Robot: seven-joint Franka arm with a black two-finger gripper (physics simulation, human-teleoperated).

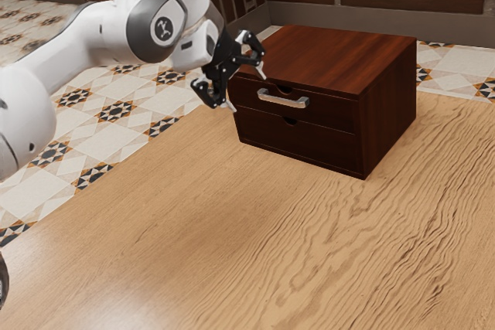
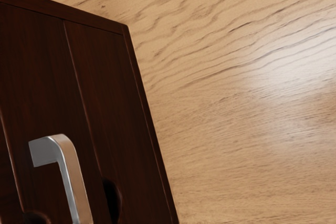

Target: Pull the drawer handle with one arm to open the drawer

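open tabletop (image 1: 255,245) in front of the cabinet (image 1: 387,90) gives a free approach to the drawer handle (image 1: 283,100), which stands proud of the upper front; the only obstacle is the cabinet body just beside the spread-fingered gripper (image 1: 234,73).

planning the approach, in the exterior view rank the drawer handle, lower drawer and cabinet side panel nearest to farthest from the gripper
1. drawer handle: on the upper drawer, just to the exterior view's right of the open gripper.
2. lower drawer: under the handle, lower on the cabinet front.
3. cabinet side panel: the far end, at the exterior view's right.
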